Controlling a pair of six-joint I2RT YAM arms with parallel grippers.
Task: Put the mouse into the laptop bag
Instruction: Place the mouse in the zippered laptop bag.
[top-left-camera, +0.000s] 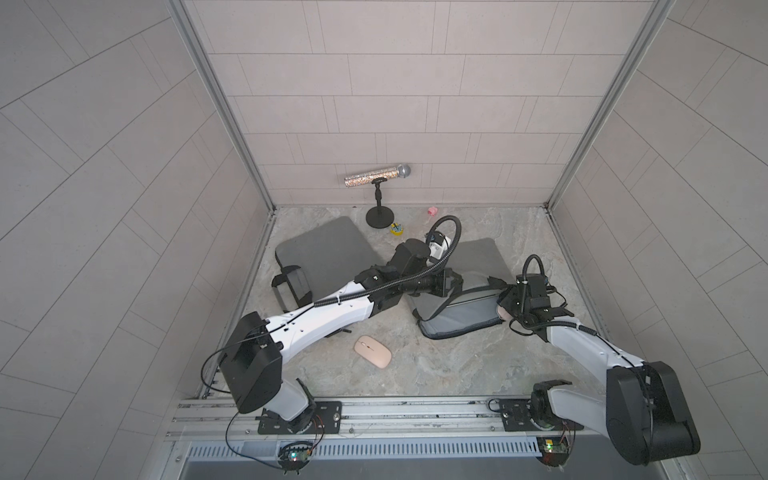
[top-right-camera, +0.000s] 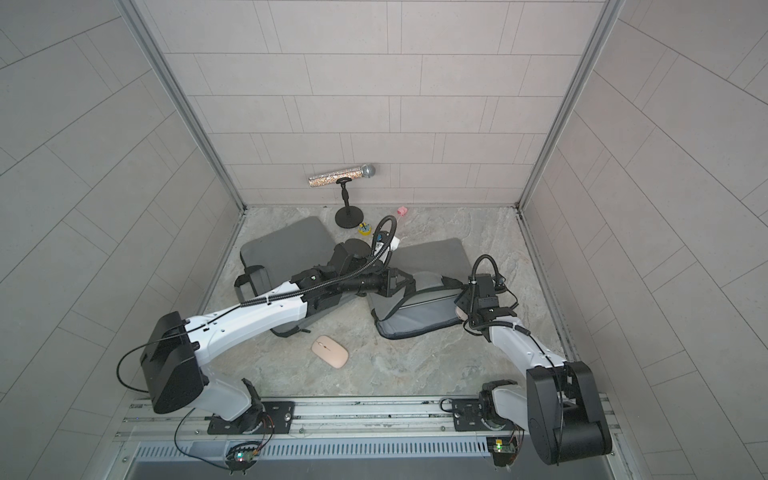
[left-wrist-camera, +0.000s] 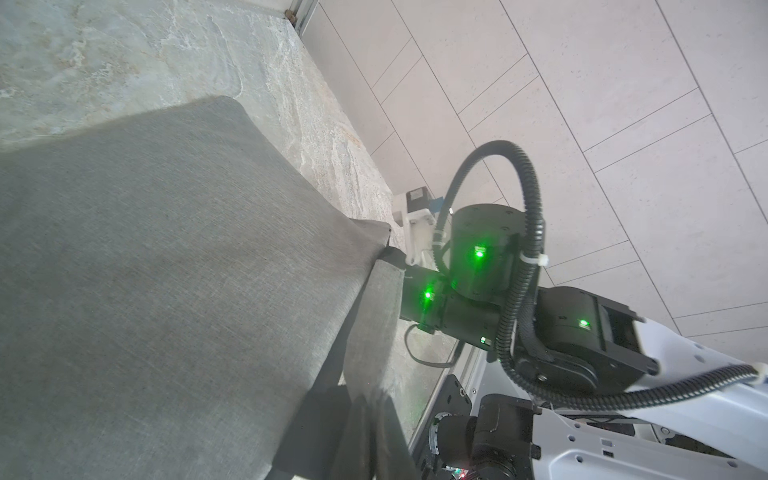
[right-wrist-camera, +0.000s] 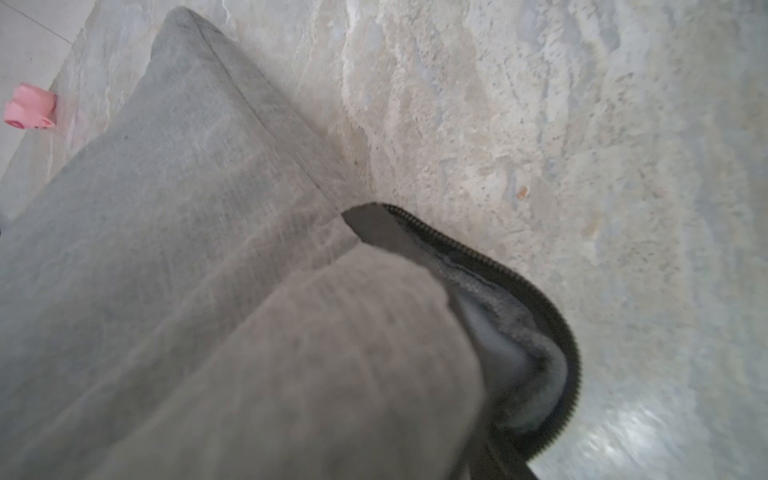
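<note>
- The smooth, oval pink mouse (top-left-camera: 372, 351) is laid on the veined stone-look table (top-left-camera: 457, 370), near the laptop bag (top-left-camera: 457, 318).
- The bag's woven grey flap is pinched by the left gripper (top-left-camera: 451, 286).
- The right gripper (top-left-camera: 503, 311) cannot be judged.

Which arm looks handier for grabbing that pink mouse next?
Right, probably. The left gripper is shut on the laptop bag, seemingly holding it open; the right gripper sits at its mouth, with the mouse nearby.
</note>
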